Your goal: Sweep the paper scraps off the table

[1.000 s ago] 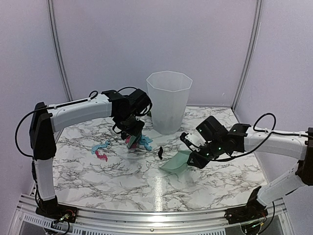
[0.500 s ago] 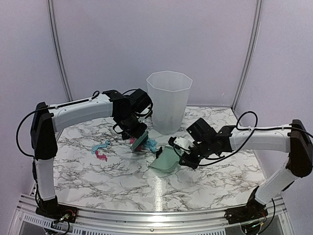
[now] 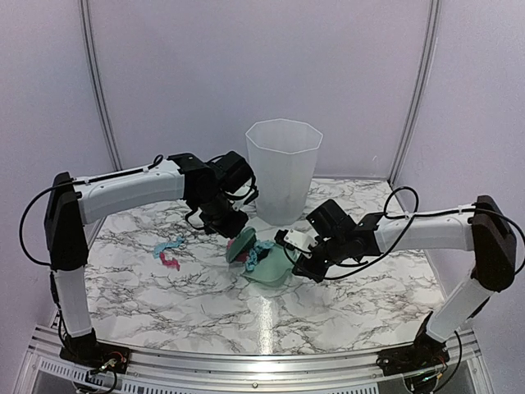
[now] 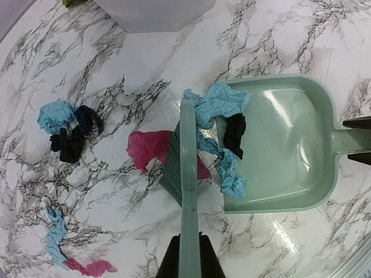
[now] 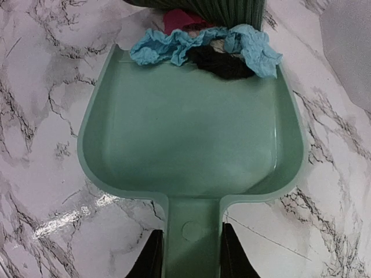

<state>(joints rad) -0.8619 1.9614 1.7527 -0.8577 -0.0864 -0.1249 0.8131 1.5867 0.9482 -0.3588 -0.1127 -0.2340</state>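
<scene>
Pale lilac walls [image 3: 205, 74] close in the table [image 3: 197, 304], white marble with dark veins and a metal rail [image 3: 246, 361] along its near edge. From above, a translucent bin [image 3: 283, 168] stands at the far middle. The left gripper [image 3: 232, 223] reaches in just near-left of it, jaws closed tight on the brush [image 3: 240, 246], whose head rests on the table. The right gripper [image 3: 297, 249] comes from the right, jaws clamped on the handle of the dustpan [image 3: 275, 271], which lies flat with its mouth to the left, against the brush. Several scraps [image 3: 261, 251] sit between the two. A blue and pink pair [image 3: 168, 251] lies well apart to the left. Both grippers are too dark here to tell the fingers apart.

On the left wrist, the fingers [image 4: 168, 263], cut off at the bottom edge, pinch the brush handle [image 4: 188, 191]. The bristles half hide a pink scrap [image 4: 148, 147]. Blue [image 4: 220, 104] and black [image 4: 235, 133] scraps lie across the dustpan [image 4: 290, 150] mouth, partly inside. A blue and black clump [image 4: 66, 124] sits further left, and a blue strip with pink [image 4: 64, 249] nearer. The bin [image 4: 156, 14] is cropped at the top.

On the right wrist, two dark fingers [image 5: 149, 258] squeeze the dustpan [image 5: 191, 133] handle, only their tips in view. Blue [image 5: 168, 46] and black [image 5: 220, 61] scraps rest on its lip. A pink one [image 5: 179, 20] is mostly hidden under the bristles [image 5: 203, 8], which are cut off at the top edge.
</scene>
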